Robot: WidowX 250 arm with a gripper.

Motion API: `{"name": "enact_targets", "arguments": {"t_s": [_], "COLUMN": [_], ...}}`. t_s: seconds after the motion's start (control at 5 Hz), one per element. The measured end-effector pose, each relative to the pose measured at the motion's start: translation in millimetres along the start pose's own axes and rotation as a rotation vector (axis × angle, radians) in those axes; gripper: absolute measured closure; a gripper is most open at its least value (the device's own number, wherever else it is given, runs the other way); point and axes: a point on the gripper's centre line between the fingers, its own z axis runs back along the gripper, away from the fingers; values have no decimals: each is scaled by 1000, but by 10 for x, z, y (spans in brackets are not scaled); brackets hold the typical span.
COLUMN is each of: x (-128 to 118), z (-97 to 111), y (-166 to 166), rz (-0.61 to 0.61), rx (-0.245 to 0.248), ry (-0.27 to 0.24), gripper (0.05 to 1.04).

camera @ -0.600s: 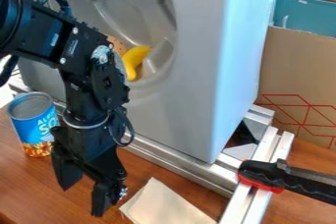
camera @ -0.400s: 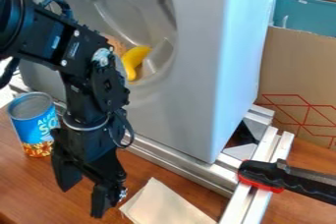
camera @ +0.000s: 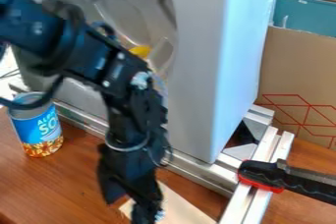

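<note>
The cream cloth [camera: 187,209] lies flat on the brown tabletop [camera: 46,188], on the side near us, close to the metal rails [camera: 275,152]. The black end effector [camera: 128,209] hangs right by it and hides the cloth's left part. Its two fingers are well apart, so it is open, and it has hold of nothing that I can see. I can't tell if it touches the cloth or hangs just above it.

A tin can [camera: 38,132] with a blue label stands up near the far left edge of the tabletop, well apart from the fingers. A bit of yellow banana [camera: 140,51] peeks out of the hollow in the big gray sink [camera: 197,80].

A moment ago the arm was more to the left, with the fingers between the can and the cloth. Now it has gone right and a bit down, over to the cloth. The can and the cloth have stayed put. The can's right side was tucked behind the arm and now shows, but a black cable [camera: 29,105] runs across its top.

The arm hides most of the banana. The bottom of the view cuts off the cloth and the tip of one finger, and that tip is hard to make out.
</note>
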Motion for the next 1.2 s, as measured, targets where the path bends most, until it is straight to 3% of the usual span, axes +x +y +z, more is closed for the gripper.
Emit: {"name": "enact_targets", "arguments": {"t_s": [0.2, 0.4, 0.6, 1.0, 1.2], "x": [98, 229, 343, 455, 471], "z": [-149, -318, -402, -548, -609], "y": [-113, -143, -155, -91, 12], "rz": [-16, -9, 10, 5, -1], "rx": [22, 30, 49, 46, 80], "ry": [-6, -56, -70, -63, -52], "gripper": [83, 83, 83, 83, 83]}}
